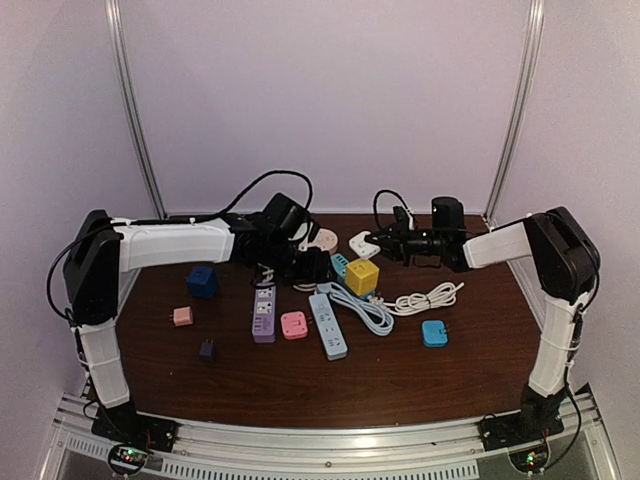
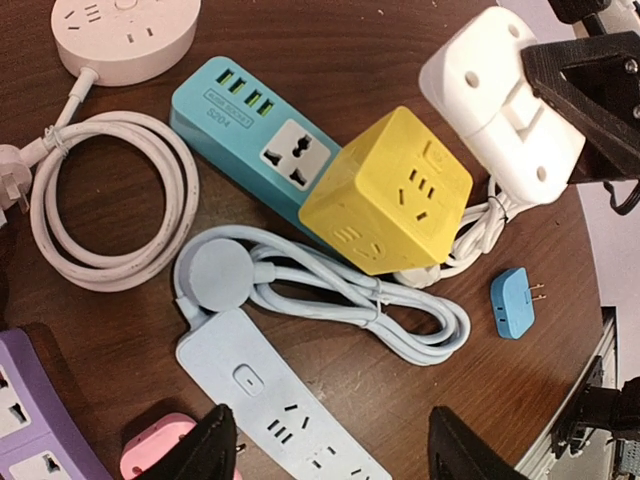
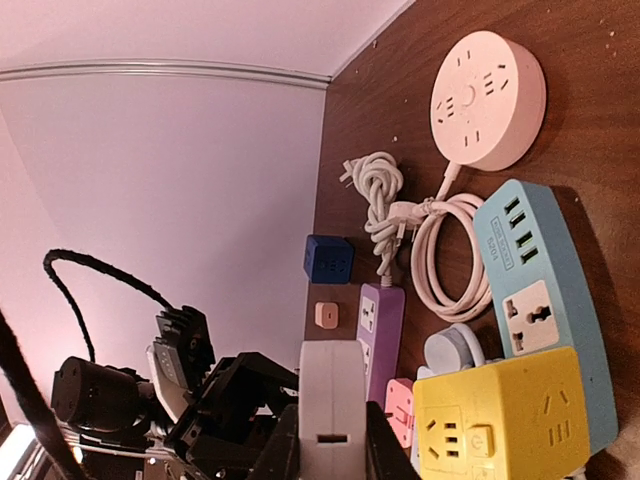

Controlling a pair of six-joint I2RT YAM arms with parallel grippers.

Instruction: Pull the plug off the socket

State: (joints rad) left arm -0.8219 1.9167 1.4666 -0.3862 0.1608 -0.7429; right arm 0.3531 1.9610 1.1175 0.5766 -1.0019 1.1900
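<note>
From above, the right gripper (image 1: pixel 388 246) was clamped on the white plug (image 1: pixel 362 243), just behind the yellow cube socket (image 1: pixel 362 276) and the teal strip (image 1: pixel 340 264) on the table (image 1: pixel 470 370). The left wrist camera showed the left gripper (image 2: pixel 335 450) with its fingers (image 2: pixel 210 450) wide apart over the pale blue strip (image 2: pixel 250 380) and its looped cord (image 2: pixel 340 300), and the teal strip's little label was clear enough to read. The right wrist camera showed the plug squeezed tight, with the pink round socket (image 3: pixel 487 98) far behind.

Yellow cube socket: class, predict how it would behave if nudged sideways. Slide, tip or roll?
The yellow cube socket probably slides rather than rolls: its faces are flat. The white cord, seemingly the teal strip's, would likely drag and turn it. The teal power strip right under the cube may block a push that way.
</note>
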